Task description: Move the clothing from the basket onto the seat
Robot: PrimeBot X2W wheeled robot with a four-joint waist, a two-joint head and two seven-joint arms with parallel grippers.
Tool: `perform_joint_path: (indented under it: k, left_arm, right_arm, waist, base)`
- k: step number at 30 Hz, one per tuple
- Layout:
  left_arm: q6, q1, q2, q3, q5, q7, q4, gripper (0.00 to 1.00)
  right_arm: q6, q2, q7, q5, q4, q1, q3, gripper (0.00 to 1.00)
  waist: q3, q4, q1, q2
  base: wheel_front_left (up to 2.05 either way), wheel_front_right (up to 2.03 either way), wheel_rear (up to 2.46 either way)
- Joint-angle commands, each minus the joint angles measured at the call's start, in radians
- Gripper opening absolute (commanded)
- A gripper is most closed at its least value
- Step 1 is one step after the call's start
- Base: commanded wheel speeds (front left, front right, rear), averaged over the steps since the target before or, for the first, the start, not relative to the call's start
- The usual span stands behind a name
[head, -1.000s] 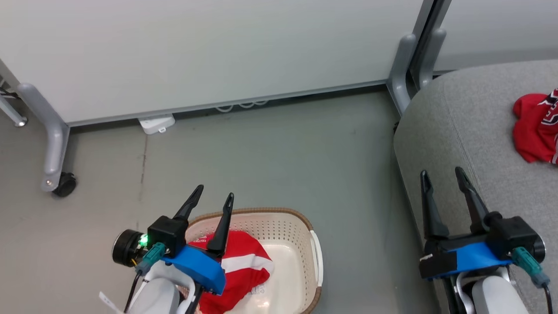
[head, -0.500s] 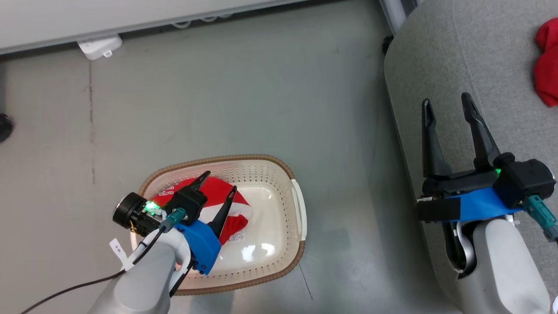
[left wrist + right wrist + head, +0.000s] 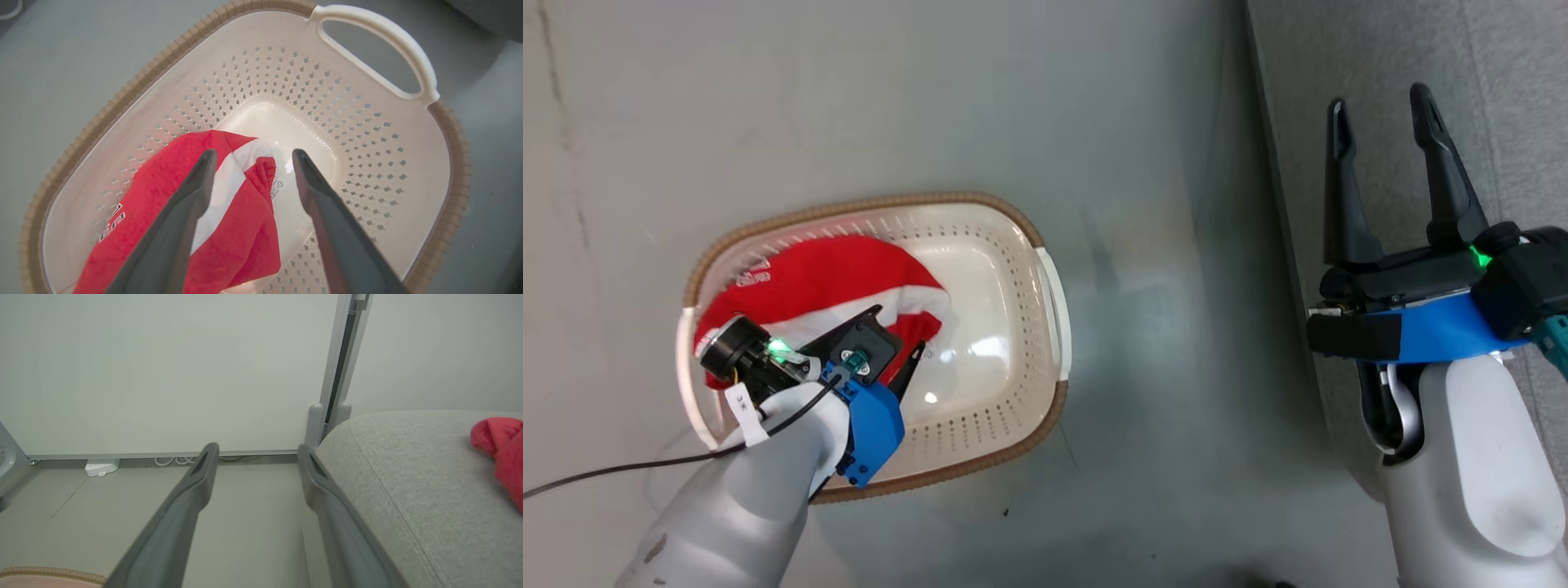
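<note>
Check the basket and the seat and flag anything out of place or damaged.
Nothing stands out. The basket sits upright on the floor, unbroken, with a red-and-white garment bunched at one end. Another red garment lies crumpled on the seat, where it belongs.

Garment (image 3: pixel 825 278) in basket (image 3: pixel 874 202), seat (image 3: pixel 1519 82) right of basket, second garment (image 3: pixel 498 445) on seat

Head view: left gripper (image 3: pixel 901 328) hid part of striped garment (image 3: pixel 825 278) in basket (image 3: pixel 874 199). Right wrist view: red garment (image 3: pixel 498 445) on seat (image 3: pixel 408 477) was cut by right edge.
</note>
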Motion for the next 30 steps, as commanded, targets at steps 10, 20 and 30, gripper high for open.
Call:
perform_joint_path:
  k: [10,20,30]
  left_arm:
    - [0.001,-0.099,0.021,-0.131,-0.038,0.052,0.108,1.00]
    - [0.001,-0.183,0.055,-0.194,-0.057,0.105,0.138,1.00]
    - [0.027,-0.236,0.062,-0.210,-0.053,0.142,0.151,1.00]
  right_arm:
    - [-0.001,0.011,-0.001,-0.003,-0.041,-0.059,-0.011,1.00]
    - [-0.001,0.016,0.000,-0.007,-0.086,-0.100,-0.015,1.00]
    - [-0.001,0.018,-0.001,-0.007,-0.109,-0.103,-0.025,1.00]
  waist:
    - [0.172,-0.029,-0.0002,0.0000]
    - [0.296,-0.042,-0.0002,0.0000]
    - [0.358,-0.042,-0.0002,0.0000]
  base:
    - [0.00,0.00,0.00]
    - [0.00,0.00,0.00]
    - [0.00,0.00,0.00]
